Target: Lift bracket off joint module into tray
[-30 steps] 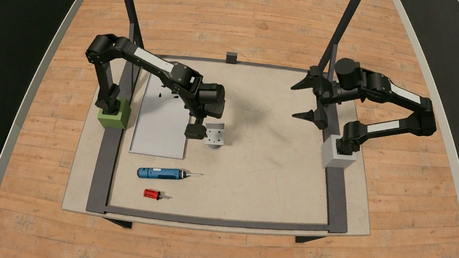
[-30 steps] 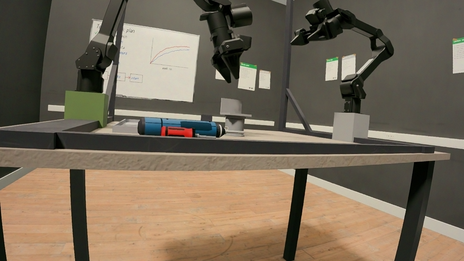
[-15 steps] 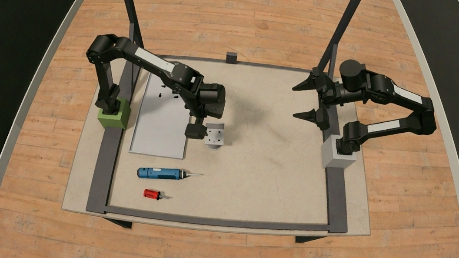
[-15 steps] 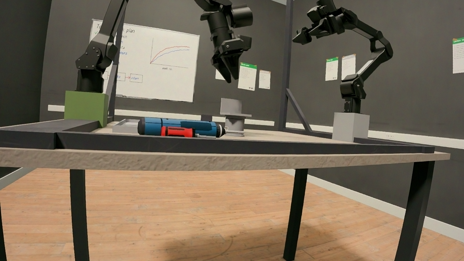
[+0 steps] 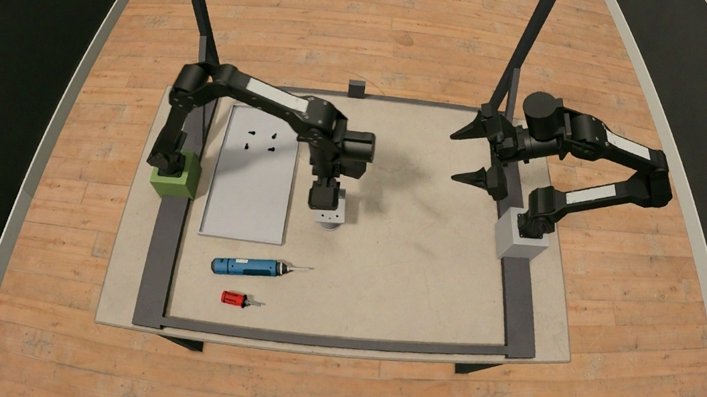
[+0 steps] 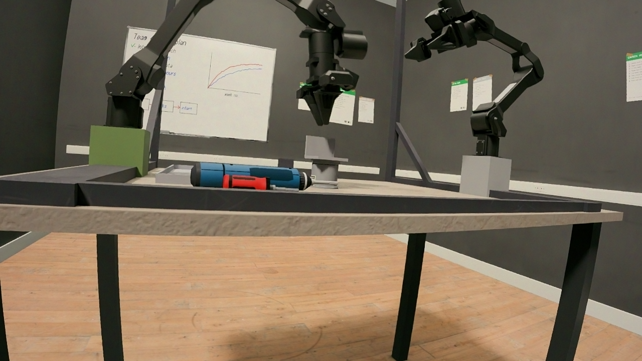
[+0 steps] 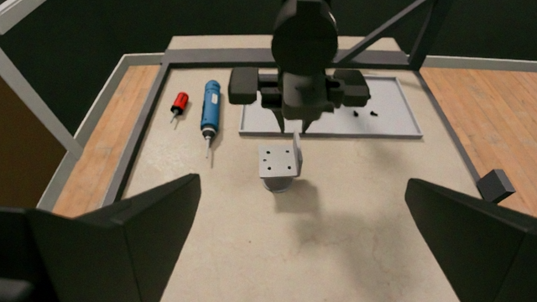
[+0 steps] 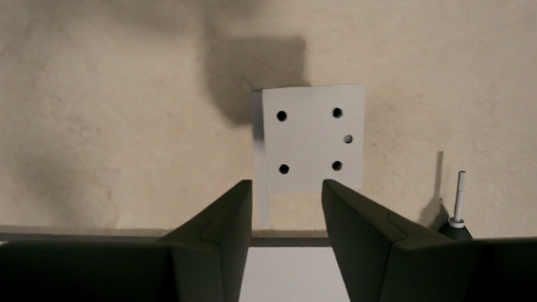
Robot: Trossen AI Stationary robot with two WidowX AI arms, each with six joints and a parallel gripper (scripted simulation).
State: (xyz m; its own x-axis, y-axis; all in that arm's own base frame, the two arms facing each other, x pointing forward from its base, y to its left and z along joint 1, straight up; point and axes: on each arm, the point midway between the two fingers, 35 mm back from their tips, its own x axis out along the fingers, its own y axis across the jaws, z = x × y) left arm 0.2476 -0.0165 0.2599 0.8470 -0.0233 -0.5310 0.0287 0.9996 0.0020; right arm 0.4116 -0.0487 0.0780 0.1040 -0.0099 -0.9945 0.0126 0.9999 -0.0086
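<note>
The grey L-shaped bracket [image 5: 333, 215] sits on the short round joint module [image 6: 324, 172], which stands upright on the table just right of the grey tray [image 5: 252, 175]. The bracket's plate has several holes [image 8: 310, 138] and its flange stands upright on the back side. My right gripper [image 6: 321, 119], on the arm with the green base, points straight down a little above the bracket. Its fingers are narrowed with a gap and hold nothing. My left gripper [image 5: 455, 156], on the arm with the grey base, is wide open, high up and far from the bracket [image 7: 280, 160].
Several small black screws [image 5: 259, 140] lie at the far end of the tray. A blue power screwdriver [image 5: 251, 267] and a small red screwdriver [image 5: 235, 299] lie in front of the tray. A dark raised border runs around the table. A small dark block [image 5: 356, 87] sits at the back edge.
</note>
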